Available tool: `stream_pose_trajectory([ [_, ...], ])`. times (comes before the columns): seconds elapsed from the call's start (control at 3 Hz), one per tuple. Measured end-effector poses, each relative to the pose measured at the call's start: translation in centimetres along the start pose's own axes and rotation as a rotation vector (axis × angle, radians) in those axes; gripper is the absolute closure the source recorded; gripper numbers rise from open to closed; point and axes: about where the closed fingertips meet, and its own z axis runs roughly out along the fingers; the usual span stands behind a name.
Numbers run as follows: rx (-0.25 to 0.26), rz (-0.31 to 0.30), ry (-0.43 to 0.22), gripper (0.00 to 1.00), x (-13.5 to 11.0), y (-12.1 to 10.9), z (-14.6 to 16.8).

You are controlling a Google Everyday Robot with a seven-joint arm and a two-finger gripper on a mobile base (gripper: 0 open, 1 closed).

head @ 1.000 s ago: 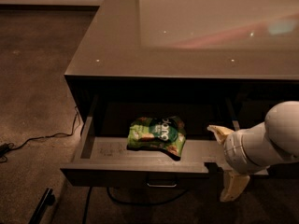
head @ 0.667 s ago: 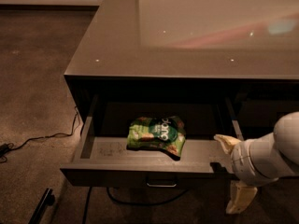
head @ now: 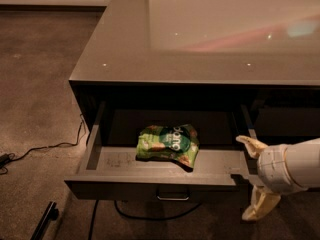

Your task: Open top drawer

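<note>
Top drawer (head: 125,189) out under worktop (head: 125,49) front edge; green snack bag (head: 167,144) inside; pincer (head: 255,179), fingers apart, at drawer's right end.

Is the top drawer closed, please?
No, the top drawer stands pulled out with a green bag inside, the gripper by its right end.

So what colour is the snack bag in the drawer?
Snack bag: green with white lettering, camera view. Claw sits by the right front corner of the top drawer.
</note>
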Motion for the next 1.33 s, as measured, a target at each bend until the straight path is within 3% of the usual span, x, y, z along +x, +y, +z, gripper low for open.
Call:
stream_pose_trajectory([
  [0.33,0.029,-0.001,-0.063,0.19,-0.9,-2.2,0.2],
  [1.0,0.054,-0.047,-0.082,0.65,-3.0,-4.5,3.0],
  [1.33,0.058,-0.098,-0.073,0.88,-4.2,-5.2,4.5],
])
